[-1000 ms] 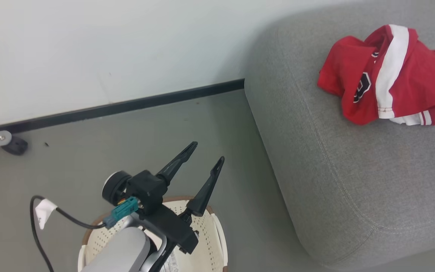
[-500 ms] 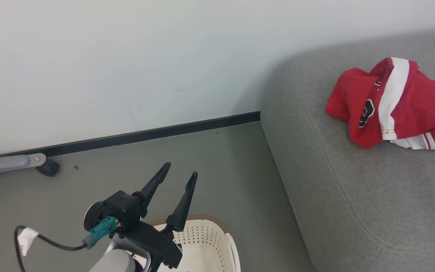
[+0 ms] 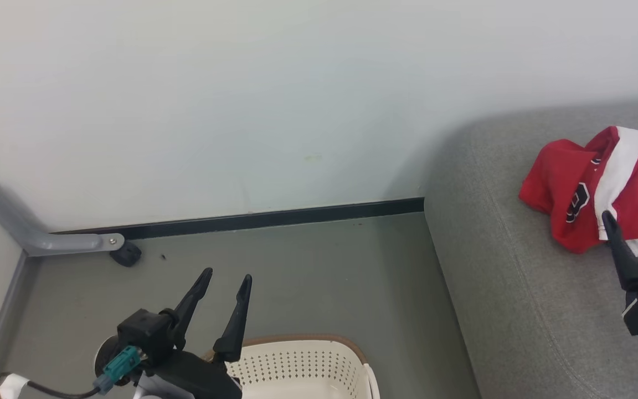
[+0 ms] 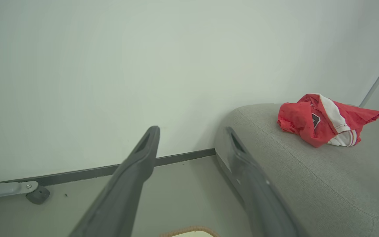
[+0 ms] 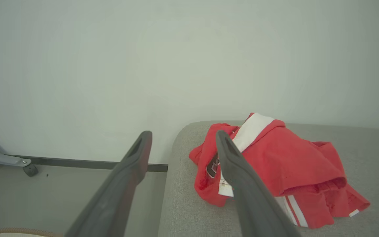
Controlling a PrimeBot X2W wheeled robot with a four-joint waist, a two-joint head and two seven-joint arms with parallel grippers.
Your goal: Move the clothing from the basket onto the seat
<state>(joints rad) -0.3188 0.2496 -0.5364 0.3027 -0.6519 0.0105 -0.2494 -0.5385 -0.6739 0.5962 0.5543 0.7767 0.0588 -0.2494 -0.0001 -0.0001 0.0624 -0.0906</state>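
The left gripper (image 3: 226,275) is hovering with its two fingers spread moderately apart, gripping nothing and touching nothing. The cream laundry basket (image 3: 297,363) is sitting just below and behind it on the grey floor (image 3: 324,260). The right gripper (image 3: 629,211) is likewise standing open and empty above the grey sofa (image 3: 518,310), its tips pointing at the crumpled red-and-white garment (image 3: 568,183) lying on the cushion just ahead. A pale wall (image 3: 241,100) with a black skirting board (image 3: 269,217) is facing both.

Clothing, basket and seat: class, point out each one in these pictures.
clothing (image 3: 549,180): head view, red fold left of its white band.
basket (image 3: 297,363): head view, perforated wall.
seat (image 3: 518,321): head view, bare grey top.
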